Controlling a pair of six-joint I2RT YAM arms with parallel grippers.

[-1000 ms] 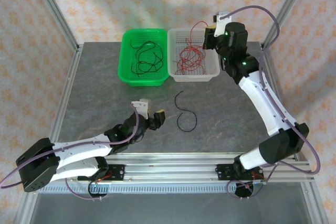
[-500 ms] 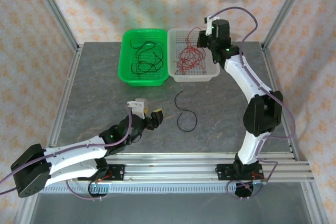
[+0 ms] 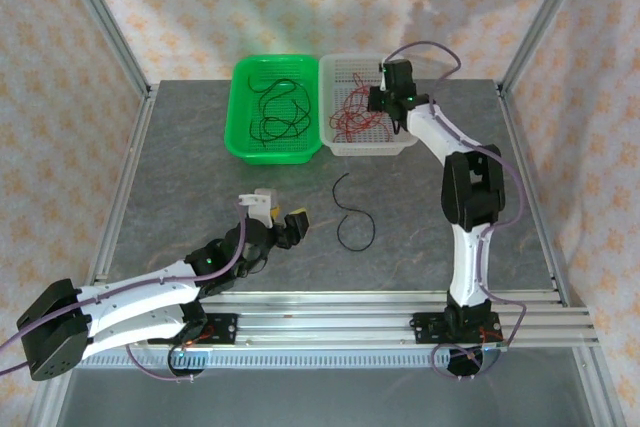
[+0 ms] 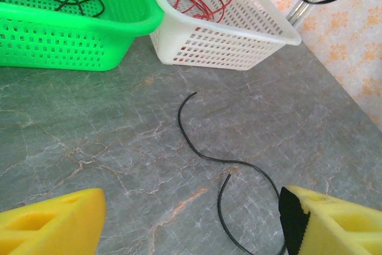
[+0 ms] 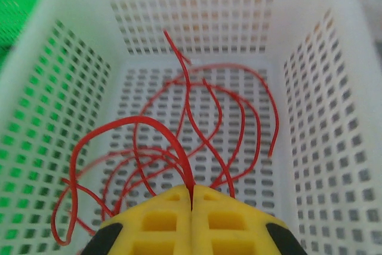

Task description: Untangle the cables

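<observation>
Now | step: right hand (image 5: pixel 191 198) pinched red cable (image 5: pixel 186 117) over white basket (image 5: pixel 322 88) | left hand (image 4: pixel 188 219) spread near black cable (image 4: pixel 197 147) | next probably needed: release red, grasp black

Both arms have smooth white shells on the long links and black housings at the joints. The left arm (image 3: pixel 150 292) has a chunky black shoulder block at seven o'clock in the overhead view. The right arm (image 3: pixel 462 262) has a similar black elbow. A thin purple cable (image 3: pixel 420 44) loops loosely off each arm and trails below the bases (image 3: pixel 455 327) at six o'clock, beside small red wires (image 3: pixel 203 329). A green light (image 3: pixel 207 261) glows on one joint. The left gripper (image 4: pixel 191 219) and right gripper (image 5: pixel 192 198) have blocky yellow fingers (image 5: pixel 161 219) with square recesses and black trim.
</observation>
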